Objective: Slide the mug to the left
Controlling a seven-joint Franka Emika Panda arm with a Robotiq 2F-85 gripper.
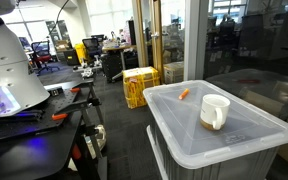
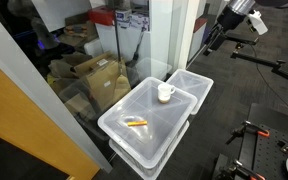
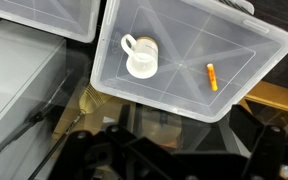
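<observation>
The claw (image 3: 174, 152) hangs wide open and empty, well above the clear bin lid (image 3: 239, 45), touching nothing. The cream mug (image 3: 140, 57) stands upright toward one end of the lid, brownish at its base, apart from a small orange stick (image 3: 211, 77).

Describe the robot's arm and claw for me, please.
In an exterior view the arm has smooth white rounded shells and ends in a black gripper. The wrist view shows its dark, blocky fingers. No markings are legible.

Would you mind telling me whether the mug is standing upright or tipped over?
Upright: the mug stands on its base on the bin lid, rim facing up.
</observation>
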